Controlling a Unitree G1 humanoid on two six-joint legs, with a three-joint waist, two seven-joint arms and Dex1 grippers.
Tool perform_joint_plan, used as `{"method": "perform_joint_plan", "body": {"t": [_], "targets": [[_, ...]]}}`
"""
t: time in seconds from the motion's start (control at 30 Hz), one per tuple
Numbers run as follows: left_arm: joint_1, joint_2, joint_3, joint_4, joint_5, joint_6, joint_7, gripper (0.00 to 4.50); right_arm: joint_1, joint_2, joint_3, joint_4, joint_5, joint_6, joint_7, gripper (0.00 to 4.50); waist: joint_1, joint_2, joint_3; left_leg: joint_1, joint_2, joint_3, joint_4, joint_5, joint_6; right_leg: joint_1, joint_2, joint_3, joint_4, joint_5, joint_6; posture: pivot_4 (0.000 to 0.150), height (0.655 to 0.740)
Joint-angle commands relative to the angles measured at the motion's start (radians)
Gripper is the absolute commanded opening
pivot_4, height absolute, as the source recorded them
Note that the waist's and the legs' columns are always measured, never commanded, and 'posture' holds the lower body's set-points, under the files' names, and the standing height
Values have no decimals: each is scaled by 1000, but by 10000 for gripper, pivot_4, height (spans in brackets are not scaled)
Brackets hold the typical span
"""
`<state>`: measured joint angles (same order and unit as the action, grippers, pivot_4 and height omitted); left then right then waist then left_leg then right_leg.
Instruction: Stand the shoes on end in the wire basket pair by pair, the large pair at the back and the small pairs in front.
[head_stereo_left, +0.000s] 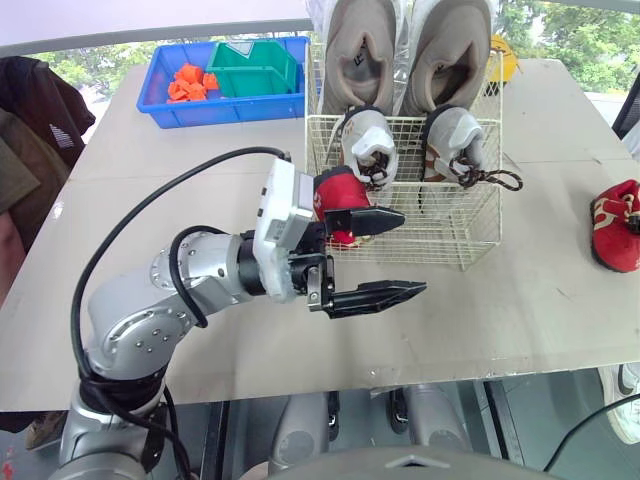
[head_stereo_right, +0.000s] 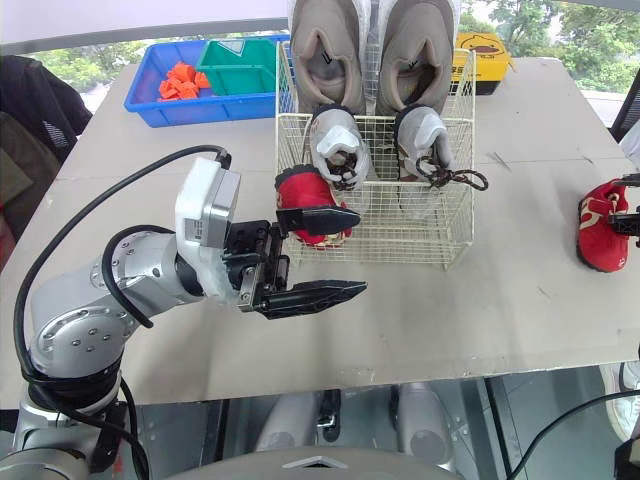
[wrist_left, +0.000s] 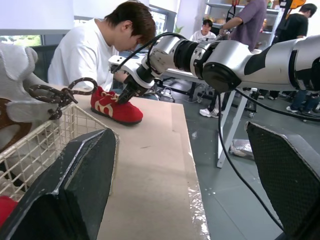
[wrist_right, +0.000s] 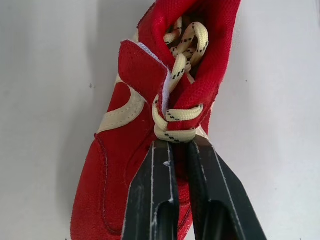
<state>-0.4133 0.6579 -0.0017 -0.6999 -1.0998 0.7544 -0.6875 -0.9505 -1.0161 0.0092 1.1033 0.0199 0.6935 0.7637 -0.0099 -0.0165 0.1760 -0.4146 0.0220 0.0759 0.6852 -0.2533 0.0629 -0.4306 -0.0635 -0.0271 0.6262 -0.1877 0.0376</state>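
Holding left fingers (head_stereo_left: 380, 295) spread wide at the front of the wire basket (head_stereo_left: 440, 245), beside a red shoe (head_stereo_left: 335, 190) inside. Pinching the laces (wrist_right: 175, 117) of the other red shoe (wrist_right: 115, 165) with right fingers (wrist_right: 152, 200) at the right edge of the table (head_stereo_left: 520, 300).

My left fingers (wrist_left: 75, 190) were black plastic, slightly glossy. The basket (head_stereo_left: 420, 235) was cream-coated wire. Right of it, the red shoe (wrist_right: 115, 170) looked matt, suede-like, with woven laces (wrist_right: 185, 45); the table (head_stereo_left: 520, 300) was smooth, matt board.

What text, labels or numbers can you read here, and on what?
None legible.
Pale label on the green bin: too blurred to read.
Dark marking on the yellow object behind the wire basket: unreadable.
Cream stripes on the red shoe on the table: no lettering.
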Motion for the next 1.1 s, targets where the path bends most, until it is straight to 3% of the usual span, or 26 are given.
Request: {"method": "perform_joint_plan", "body": {"t": [0.03, 0.2, 0.43, 0.67, 0.83, 1.1], "targets": [[-6, -6, 4, -3, 21, -28, -18, 45000, 48, -9, -74, -48, 40, 26, -15, 1081, 1, 0, 0, 0, 0, 0, 0, 0, 0, 0, 0, 0, 0, 0, 0, 1500, 7400], [7, -7, 17, 0, 24, -33, -29, 45000, 197, -26, -260, -303, 168, 106, -20, 1081, 0, 0, 0, 0, 1, 0, 0, 0, 0, 0, 0, 0, 0, 2, 4, 1500, 7400], [-4, -6, 28, 22, -6, -24, -43, 45000, 549, 33, -596, -972, 393, 390, -34, 1081, 1, 1, -1, 0, 2, -1, -1, -1, 2, 0, 0, -1, 1, 2, 5, 1500, 7400], [-34, -21, 12, 59, 1, -24, -65, 45000, 578, 217, -816, -1406, 622, 547, -119, 1081, 2, 1, -1, 1, 2, -1, 0, -2, 3, 0, 0, -1, 1, 1, 9, 1500, 7400], [-60, -26, 5, 80, 17, -25, -80, 45000, 630, 320, -842, -1530, 723, 620, -179, 1081, 9, 1, -1, 0, 2, -1, 0, -2, 3, 0, 0, -1, 1, 1, 9, 1500, 7400], [-59, -30, 7, 74, 17, -19, -64, 45000, 806, 289, -714, -1561, 732, 604, -181, 1081, 22, 1, -1, -1, 1, -1, 0, -2, 4, 0, -1, 0, 0, 1, 3, 1500, 7400]]}}
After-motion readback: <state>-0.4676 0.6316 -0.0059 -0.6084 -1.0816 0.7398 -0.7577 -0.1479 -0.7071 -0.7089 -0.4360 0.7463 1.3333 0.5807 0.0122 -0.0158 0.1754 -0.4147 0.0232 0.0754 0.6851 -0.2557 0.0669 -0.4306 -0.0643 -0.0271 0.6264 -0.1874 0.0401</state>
